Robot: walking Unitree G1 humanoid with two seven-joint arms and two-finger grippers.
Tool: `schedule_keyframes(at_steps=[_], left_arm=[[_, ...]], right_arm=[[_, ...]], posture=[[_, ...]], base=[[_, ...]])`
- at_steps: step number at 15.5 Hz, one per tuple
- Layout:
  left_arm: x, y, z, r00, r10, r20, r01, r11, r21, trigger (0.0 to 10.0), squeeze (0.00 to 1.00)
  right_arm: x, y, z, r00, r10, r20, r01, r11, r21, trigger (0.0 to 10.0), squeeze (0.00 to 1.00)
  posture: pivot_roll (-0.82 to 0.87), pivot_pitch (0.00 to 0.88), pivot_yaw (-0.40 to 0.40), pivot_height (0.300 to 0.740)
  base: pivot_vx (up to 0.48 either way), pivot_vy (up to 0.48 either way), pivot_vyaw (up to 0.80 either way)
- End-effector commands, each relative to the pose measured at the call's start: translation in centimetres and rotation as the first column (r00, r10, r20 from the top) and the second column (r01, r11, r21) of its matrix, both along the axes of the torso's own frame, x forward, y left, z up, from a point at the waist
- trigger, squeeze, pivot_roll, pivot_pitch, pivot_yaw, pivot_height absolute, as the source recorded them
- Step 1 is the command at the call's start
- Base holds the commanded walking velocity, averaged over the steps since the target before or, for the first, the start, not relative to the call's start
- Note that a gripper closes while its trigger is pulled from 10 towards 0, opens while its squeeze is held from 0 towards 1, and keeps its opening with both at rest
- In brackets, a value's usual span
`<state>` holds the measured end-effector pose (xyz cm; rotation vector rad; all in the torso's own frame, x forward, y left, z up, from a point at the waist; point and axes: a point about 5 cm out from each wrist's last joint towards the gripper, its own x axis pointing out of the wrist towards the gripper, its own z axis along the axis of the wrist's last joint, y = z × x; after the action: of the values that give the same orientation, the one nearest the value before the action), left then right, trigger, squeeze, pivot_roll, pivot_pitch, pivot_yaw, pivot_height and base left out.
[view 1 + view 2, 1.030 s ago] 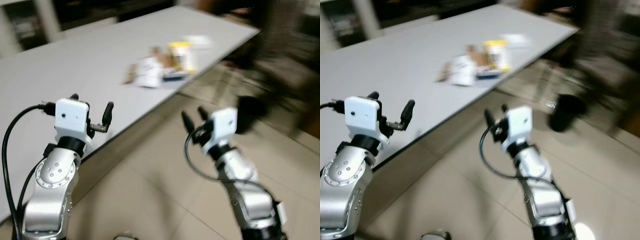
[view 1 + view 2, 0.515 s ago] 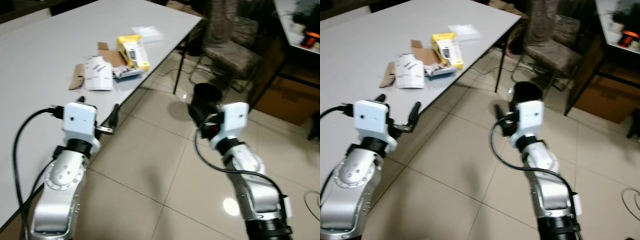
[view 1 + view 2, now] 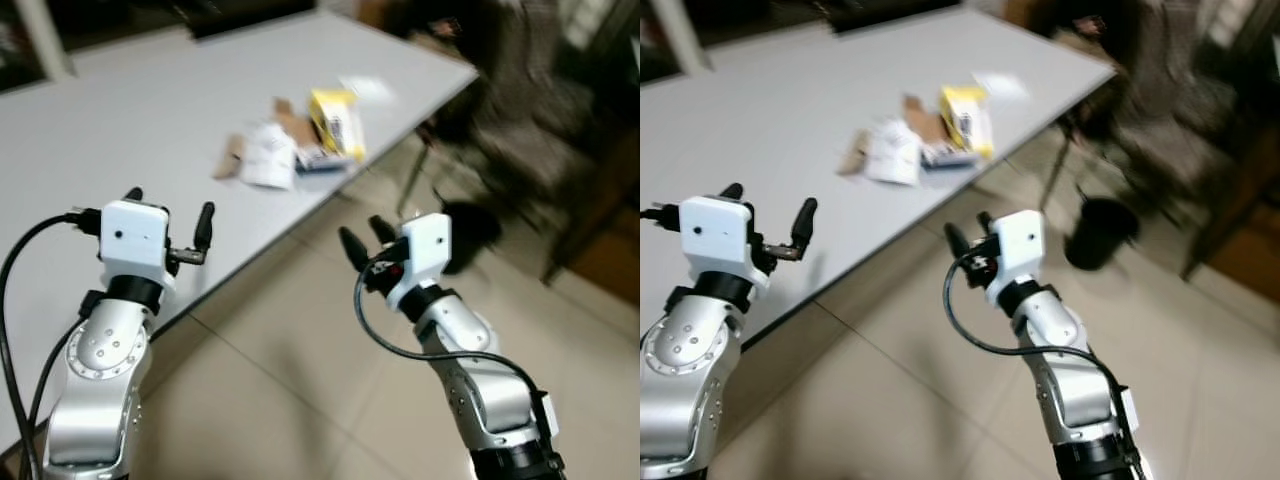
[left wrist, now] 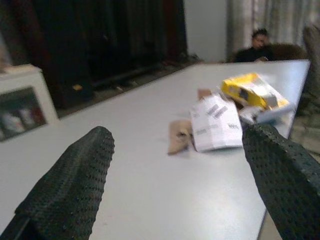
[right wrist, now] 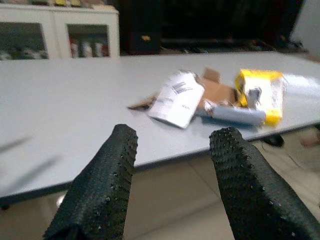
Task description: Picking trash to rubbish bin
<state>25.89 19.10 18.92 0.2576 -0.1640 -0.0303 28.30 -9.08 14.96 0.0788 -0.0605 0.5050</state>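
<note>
**Grey table, litter well ahead of both grippers**

Grey table (image 3: pixel 150 120) carries the trash near its right-hand edge: a yellow box (image 3: pixel 336 120), white paper (image 3: pixel 266 155) and brown cardboard (image 3: pixel 232 157). The left gripper (image 3: pixel 168 205) and right gripper (image 3: pixel 362 240) both hover spread and empty, well short of the litter. The black bin (image 3: pixel 1098 232) on the floor is blurred.

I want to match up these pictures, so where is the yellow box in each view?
Left eye: yellow box, upper middle, near the table edge.
Right eye, upper middle.
Left wrist, upper right.
Right wrist, right.
Shared landmark: the white paper beside it.
</note>
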Motion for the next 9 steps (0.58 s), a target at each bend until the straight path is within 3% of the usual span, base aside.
schedule_keyframes(at_steps=[1, 9], left_arm=[[-0.06, -0.74, -0.03, 1.000, -0.024, -0.001, 0.024, 1.000, -0.002, 10.0, 0.00], [0.02, -0.95, -0.09, 0.999, -0.041, -0.007, 0.041, 0.999, -0.006, 10.0, 0.00]], right_arm=[[0.27, -1.02, -0.03, 0.999, -0.037, -0.003, 0.037, 0.999, 0.000, 10.0, 0.00], [0.14, -1.87, -0.17, 0.996, -0.086, -0.018, 0.087, 0.995, 0.041, 10.0, 0.00]], posture=[[0.13, 0.038, -0.099, 0.740], [0.12, 0.041, -0.085, 0.740]], base=[[0.292, 0.000, 0.80], [0.339, 0.000, 0.00]])
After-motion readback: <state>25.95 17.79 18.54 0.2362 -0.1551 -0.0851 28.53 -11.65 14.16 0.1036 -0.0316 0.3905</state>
